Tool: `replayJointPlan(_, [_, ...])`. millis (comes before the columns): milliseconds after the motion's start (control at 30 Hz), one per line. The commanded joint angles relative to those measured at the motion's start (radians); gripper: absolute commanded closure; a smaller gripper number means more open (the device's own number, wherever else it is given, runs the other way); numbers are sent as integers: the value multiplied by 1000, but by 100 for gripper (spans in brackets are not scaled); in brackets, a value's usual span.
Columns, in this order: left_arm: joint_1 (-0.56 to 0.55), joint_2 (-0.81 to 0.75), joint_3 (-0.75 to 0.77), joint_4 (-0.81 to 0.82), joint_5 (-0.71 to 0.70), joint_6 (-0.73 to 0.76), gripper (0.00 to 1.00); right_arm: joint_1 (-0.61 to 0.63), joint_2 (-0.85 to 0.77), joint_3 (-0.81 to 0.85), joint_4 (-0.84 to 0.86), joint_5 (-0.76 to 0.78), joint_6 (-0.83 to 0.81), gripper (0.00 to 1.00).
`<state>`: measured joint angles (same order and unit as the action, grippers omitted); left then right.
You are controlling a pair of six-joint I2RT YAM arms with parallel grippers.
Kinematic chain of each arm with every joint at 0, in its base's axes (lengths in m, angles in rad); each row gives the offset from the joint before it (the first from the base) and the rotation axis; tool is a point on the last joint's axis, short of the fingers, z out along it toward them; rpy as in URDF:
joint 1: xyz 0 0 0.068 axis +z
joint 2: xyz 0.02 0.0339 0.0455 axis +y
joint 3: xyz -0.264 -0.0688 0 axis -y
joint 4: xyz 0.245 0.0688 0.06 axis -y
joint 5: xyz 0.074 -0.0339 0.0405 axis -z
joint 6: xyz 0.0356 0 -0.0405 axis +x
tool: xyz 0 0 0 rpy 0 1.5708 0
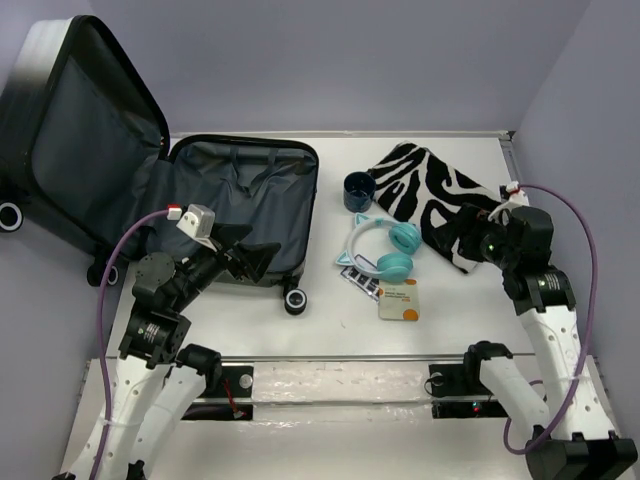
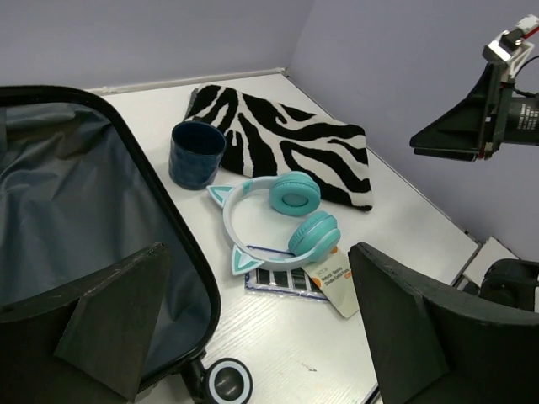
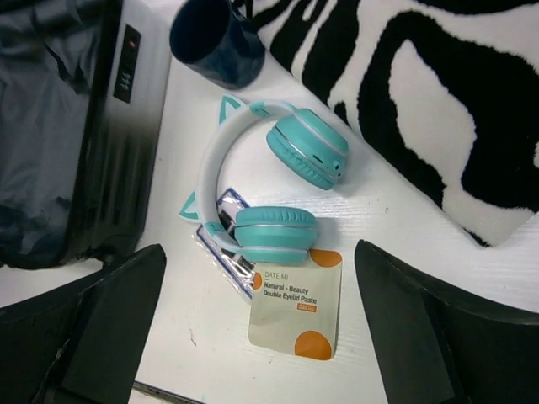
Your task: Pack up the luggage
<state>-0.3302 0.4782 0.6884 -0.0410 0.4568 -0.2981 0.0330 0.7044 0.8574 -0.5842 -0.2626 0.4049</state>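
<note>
- Luggage lies open on the table, upper left of the top frame; wrist views crop it.
- Packet label is legible only in the right wrist view.
- Left claw and right claw are both released and empty.

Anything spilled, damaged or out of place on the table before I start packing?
Nothing spilled or damaged. The cup stands upright. Only the headphones overlap the striped packet beside the eyelid-paste packet.
</note>
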Motion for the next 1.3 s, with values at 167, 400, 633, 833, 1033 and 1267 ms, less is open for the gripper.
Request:
replayJointPlan(167, [-4, -4, 17, 6, -3, 13, 1, 77, 95, -9, 17, -53, -57, 0])
replayJointPlan(400, [0, -7, 13, 4, -4, 16, 1, 385, 259, 21, 61, 190, -69, 1])
replayJointPlan(633, [6, 3, 16, -8, -30, 20, 1, 602, 555, 204, -21, 316, -270, 13])
replayJointPlan(833, [13, 5, 16, -11, -29, 22, 1, 623, 753, 284, -69, 306, -385, 6])
replayJointPlan(1033, [14, 10, 16, -13, -33, 24, 1, 685, 918, 377, -25, 238, -445, 30])
replayJointPlan(1267, [14, -3, 19, -22, -53, 24, 1, 706, 1110, 442, -22, 244, -457, 44])
